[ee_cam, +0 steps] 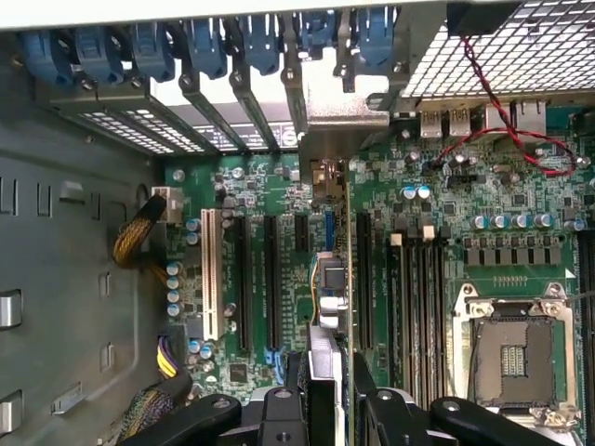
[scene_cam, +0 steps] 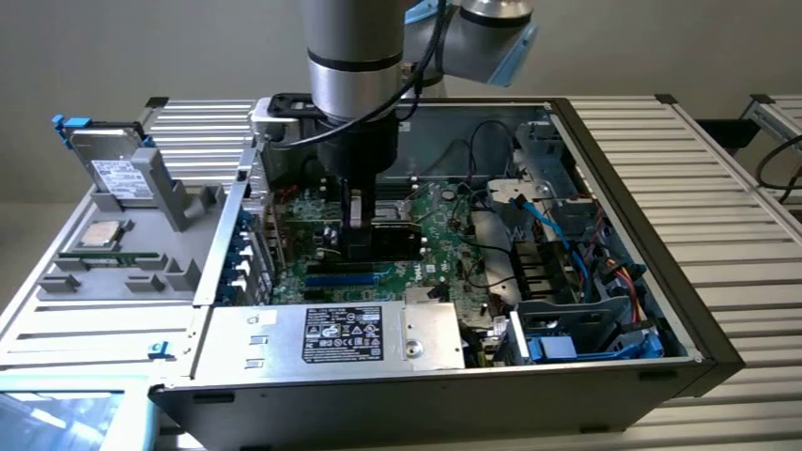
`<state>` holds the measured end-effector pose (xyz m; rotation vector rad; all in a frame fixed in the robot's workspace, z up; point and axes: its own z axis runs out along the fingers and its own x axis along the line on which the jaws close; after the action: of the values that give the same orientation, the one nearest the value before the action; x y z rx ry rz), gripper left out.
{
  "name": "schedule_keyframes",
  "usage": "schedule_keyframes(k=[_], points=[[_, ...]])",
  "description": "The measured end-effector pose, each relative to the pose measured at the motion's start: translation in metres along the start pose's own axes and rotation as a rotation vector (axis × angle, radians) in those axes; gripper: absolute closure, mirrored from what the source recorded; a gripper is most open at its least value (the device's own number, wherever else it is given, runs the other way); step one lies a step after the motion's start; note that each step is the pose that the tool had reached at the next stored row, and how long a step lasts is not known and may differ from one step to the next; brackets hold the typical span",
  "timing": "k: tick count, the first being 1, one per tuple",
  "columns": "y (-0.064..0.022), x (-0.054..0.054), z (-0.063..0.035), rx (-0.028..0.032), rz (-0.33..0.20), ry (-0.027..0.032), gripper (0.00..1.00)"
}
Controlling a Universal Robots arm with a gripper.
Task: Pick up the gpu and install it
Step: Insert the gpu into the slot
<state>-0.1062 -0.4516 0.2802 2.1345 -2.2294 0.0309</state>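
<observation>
1. Closest to the wrist camera, the claw (ee_cam: 327,413) is seen partly closed, its two black fingers (ee_cam: 279,409) clamped on the gpu (ee_cam: 332,288), which is held edge-on between them.
2. Straight ahead of the claw the gpu is stretched out, and its silver bracket (ee_cam: 339,107) is set against the rear openings of the case (scene_cam: 626,132), just under the blue latches (ee_cam: 204,46).
3. Beneath the claw the motherboard (ee_cam: 446,186) is spread. The card is lined up alongside the long expansion slots (ee_cam: 271,279), and the empty processor socket (ee_cam: 511,358) is found off to one side of the claw.
4. Picking up is judged done: the card is gripped and is held inside the open case by the arm (scene_cam: 355,56).
5. Installing is judged close but unconfirmed. Whether the card's edge is pressed fully into its slot cannot be told, and the grip is not yet released.
6. Well apart from the claw, outside the case, a grey tray (scene_cam: 75,282) is seen with a silver drive (scene_cam: 119,174) and a processor chip (scene_cam: 100,235) on it.
</observation>
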Motion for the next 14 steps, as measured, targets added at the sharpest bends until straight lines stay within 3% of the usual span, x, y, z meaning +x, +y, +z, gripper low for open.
schedule_keyframes(k=[5,10,14], points=[[0.0059,0.002,0.0069,0.0025,0.0,-0.0108,0.71],[0.0109,0.003,0.0111,0.0134,0.0,-0.0228,0.71],[0.0128,0.003,0.0118,0.0138,0.0,-0.0231,0.71]])
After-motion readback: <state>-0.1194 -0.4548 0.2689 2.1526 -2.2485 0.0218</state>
